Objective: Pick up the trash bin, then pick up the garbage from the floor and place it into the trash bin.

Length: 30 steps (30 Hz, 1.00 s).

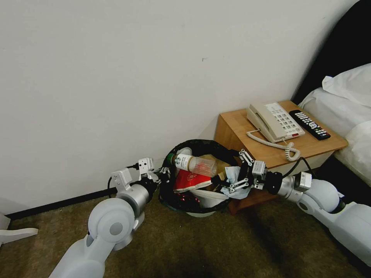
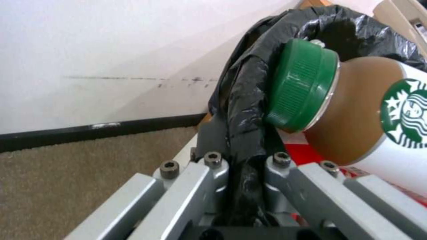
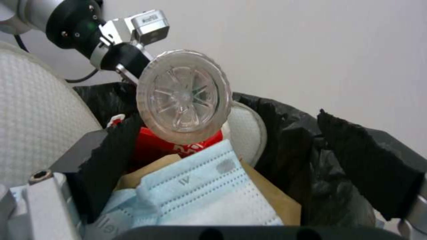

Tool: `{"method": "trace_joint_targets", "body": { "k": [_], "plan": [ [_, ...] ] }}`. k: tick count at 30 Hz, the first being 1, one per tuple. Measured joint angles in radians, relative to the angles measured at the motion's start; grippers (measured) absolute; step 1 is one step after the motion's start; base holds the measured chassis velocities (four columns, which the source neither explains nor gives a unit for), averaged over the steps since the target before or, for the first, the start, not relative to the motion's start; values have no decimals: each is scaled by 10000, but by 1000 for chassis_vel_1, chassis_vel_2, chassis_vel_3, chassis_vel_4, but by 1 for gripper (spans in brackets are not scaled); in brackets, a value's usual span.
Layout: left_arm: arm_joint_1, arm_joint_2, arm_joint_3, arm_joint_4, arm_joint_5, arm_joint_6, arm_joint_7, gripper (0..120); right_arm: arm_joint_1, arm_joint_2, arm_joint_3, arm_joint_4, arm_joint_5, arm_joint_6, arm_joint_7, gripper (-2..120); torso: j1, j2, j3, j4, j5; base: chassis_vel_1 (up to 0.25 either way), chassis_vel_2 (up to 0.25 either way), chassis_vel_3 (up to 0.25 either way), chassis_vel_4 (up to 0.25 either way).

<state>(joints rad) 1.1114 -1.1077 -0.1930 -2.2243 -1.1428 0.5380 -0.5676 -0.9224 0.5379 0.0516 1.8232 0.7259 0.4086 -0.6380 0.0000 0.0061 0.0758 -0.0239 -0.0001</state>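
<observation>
Left end effector (image 1: 160, 175) clamped tight on the folded black-bag rim of the trash bin (image 1: 201, 144), at its left side. Seen in the left wrist view with liner bunched between the closed fingers (image 2: 213, 166). Right end effector (image 1: 235, 181) at the bin's right rim, jaws spread wide, gripping nothing.

Directly under that open gap: the pale-blue face mask (image 3: 209, 193), draped over the brown paper bag (image 3: 271, 196) at the right rim, partly hanging outward. Judged the nearer arm for it by far, the right; reach downward and slightly left, into the bin.

Across the top, the clear bottle (image 1: 197, 165), long axis running left to right, green cap toward the left end effector, base toward the right one. Beneath it the red paper packet (image 1: 189, 179). White slipper (image 3: 40, 116) standing along the near wall of the bin.

Bin tilted, low over the carpeted floor (image 1: 193, 239); cannot tell whether touching. Close on the right, the wooden bedside table (image 1: 232, 127) with phone (image 1: 274, 121) and remote (image 1: 309, 124): little room for the right elbow.
</observation>
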Motion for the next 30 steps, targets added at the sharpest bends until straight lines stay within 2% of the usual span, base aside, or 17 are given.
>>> {"method": "trace_joint_targets", "body": {
  "k": [16, 30],
  "plan": [
    [36, -86, -15, 112, 95, 0, 5, 4, -154, -270, 848, 1123, 366, -118, 212, 100, 0, 0, 0, 0, 0, 0, 0, 0, 0],
    [39, -194, 79, 286, 228, -1, 55, 4, -3, -308, 930, 1444, 496, -227, 391, 100, 0, 1, -1, -1, 1, 0, 0, 0, 0]
  ]
}}
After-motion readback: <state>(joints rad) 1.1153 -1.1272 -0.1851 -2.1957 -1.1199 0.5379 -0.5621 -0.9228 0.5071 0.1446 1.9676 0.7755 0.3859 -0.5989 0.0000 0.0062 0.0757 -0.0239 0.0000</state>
